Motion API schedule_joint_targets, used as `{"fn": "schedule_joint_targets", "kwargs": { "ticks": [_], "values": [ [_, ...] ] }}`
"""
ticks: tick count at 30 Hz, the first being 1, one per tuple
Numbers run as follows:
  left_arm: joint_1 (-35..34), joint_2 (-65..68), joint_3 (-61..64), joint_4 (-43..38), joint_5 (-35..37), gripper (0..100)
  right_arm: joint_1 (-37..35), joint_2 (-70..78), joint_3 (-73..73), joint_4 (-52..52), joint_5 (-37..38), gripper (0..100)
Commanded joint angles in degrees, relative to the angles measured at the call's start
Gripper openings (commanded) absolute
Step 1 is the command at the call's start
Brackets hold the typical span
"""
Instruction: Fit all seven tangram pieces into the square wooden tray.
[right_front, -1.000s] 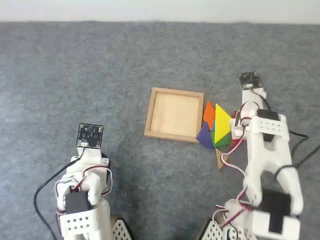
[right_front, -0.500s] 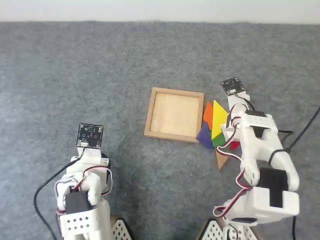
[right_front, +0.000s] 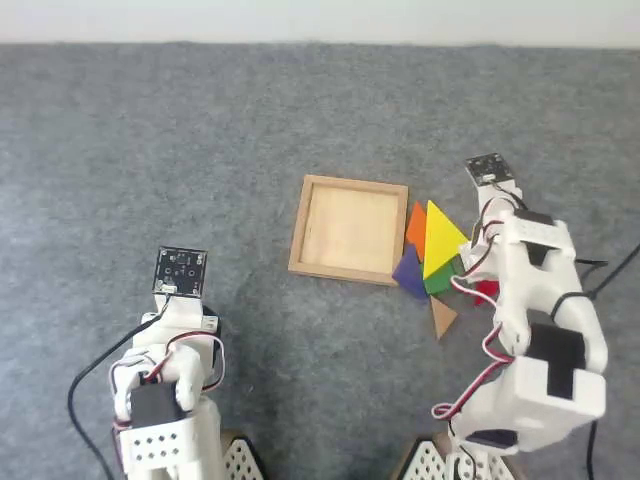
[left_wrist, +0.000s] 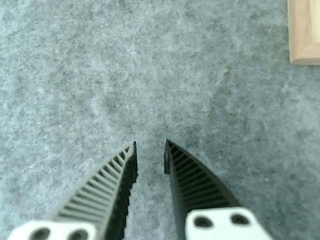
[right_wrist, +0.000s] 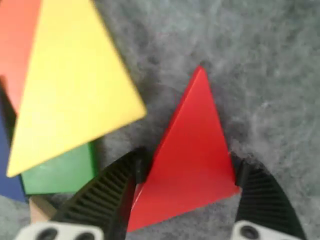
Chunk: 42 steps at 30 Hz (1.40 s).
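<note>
Between the fingers of the right gripper, a red wooden triangle is lying flat on the grey carpet. The wrist view is showing it whole, while from above the arm is covering all but a red corner of it. Both fingers are pressing against its edges, one on each side, so the jaws are standing wide and gripping the piece.

Just beside one finger, a green wooden piece is peeking out from under a large yellow wooden triangle, which is stretching ahead of the fingertips. An orange wooden piece is sitting beyond the yellow one.

The high view is adding a dark blue wooden piece, a small tan wooden triangle lying apart near the arm, and the square wooden tray just past the orange and blue pieces; all of these pieces are lying outside its rim.

Well apart from the tray, the left gripper is hanging over carpet with its jaws slightly parted, gripping nothing.
</note>
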Motion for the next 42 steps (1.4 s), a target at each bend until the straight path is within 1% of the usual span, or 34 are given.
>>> {"fn": "schedule_joint_targets", "kwargs": {
  "ticks": [1, 5, 12, 15, 25, 30, 35, 42],
  "values": [
    [-0.3, -0.7, -0.4, 0.0, 0.2, 9, 2.2, 0.9, -4.5, 3.6, -0.7, 28.5],
    [-0.3, -0.7, -0.4, 0.0, 0.2, 9, 2.3, 0.5, -6.5, 6.3, -2.3, 28.8],
    [-0.3, -0.7, -0.4, 0.0, 0.2, 9, 2.8, -4.4, -7.1, 10.6, -10.0, 28.8],
    [-0.3, -0.7, -0.4, 0.0, 0.2, 9, 4.2, -4.4, -7.0, 10.3, -12.4, 28.8],
    [-0.3, -0.7, -0.4, 0.0, 0.2, 9, 5.1, 0.7, -7.8, 10.3, -13.1, 28.8],
    [-0.3, -0.7, -0.4, 0.0, 0.2, 9, 5.2, 0.3, -8.2, 10.5, -18.2, 28.9],
    [-0.3, -0.7, -0.4, 0.0, 0.2, 9, 6.3, -3.8, -6.9, 10.5, -23.6, 28.9],
    [-0.3, -0.7, -0.4, 0.0, 0.2, 9, 5.9, -5.8, -5.5, 10.4, -24.3, 28.6]
  ]
}}
